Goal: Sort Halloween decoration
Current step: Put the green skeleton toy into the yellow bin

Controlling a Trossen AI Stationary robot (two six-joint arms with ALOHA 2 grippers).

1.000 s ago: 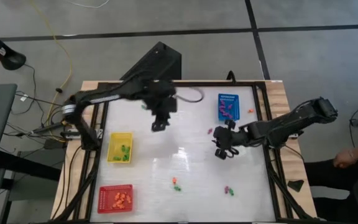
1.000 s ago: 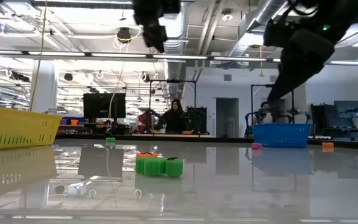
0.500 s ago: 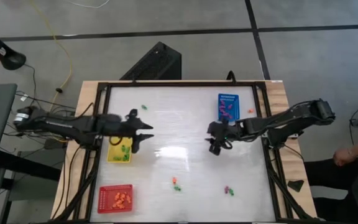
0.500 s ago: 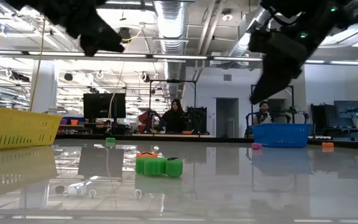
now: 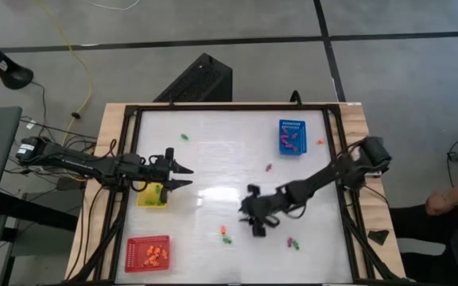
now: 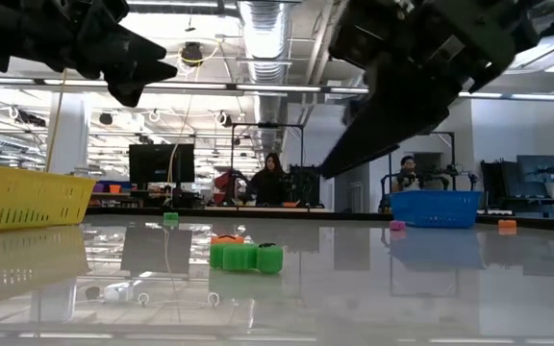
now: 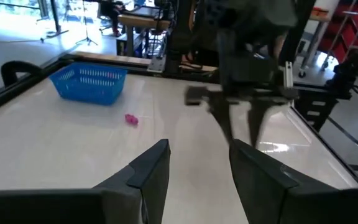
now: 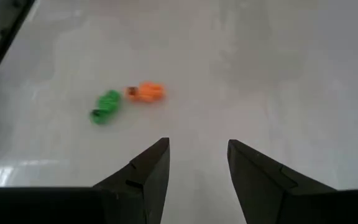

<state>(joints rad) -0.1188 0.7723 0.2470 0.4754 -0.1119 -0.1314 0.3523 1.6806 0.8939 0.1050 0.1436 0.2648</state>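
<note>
The Halloween decoration lies scattered as small pieces on the white table. A green piece (image 8: 106,104) and an orange piece (image 8: 148,92) lie side by side near the front middle (image 5: 224,234). My right gripper (image 5: 253,226) hovers open just right of them, slanting down, with nothing between its fingers (image 8: 197,155). Other pieces lie apart: a purple-and-green one (image 5: 293,242), a purple one (image 5: 268,168), a green one (image 5: 184,136) and an orange one (image 5: 321,142). My left gripper (image 5: 188,177) is open and level, beside the yellow tray (image 5: 143,193), holding nothing (image 7: 199,155).
A blue tray (image 5: 291,137) with purple pieces stands at the far right, and a red tray (image 5: 137,253) with orange pieces at the near left. The yellow tray holds green pieces. A black frame (image 5: 229,106) borders the table. A person's hand (image 5: 440,202) shows beyond the right edge.
My left gripper has drawn back from the table's far middle toward the left edge, sinking and tipping up to level beside the yellow tray. My right gripper has swung from the right middle toward the near edge and the centre, coming close to the green and orange pieces.
</note>
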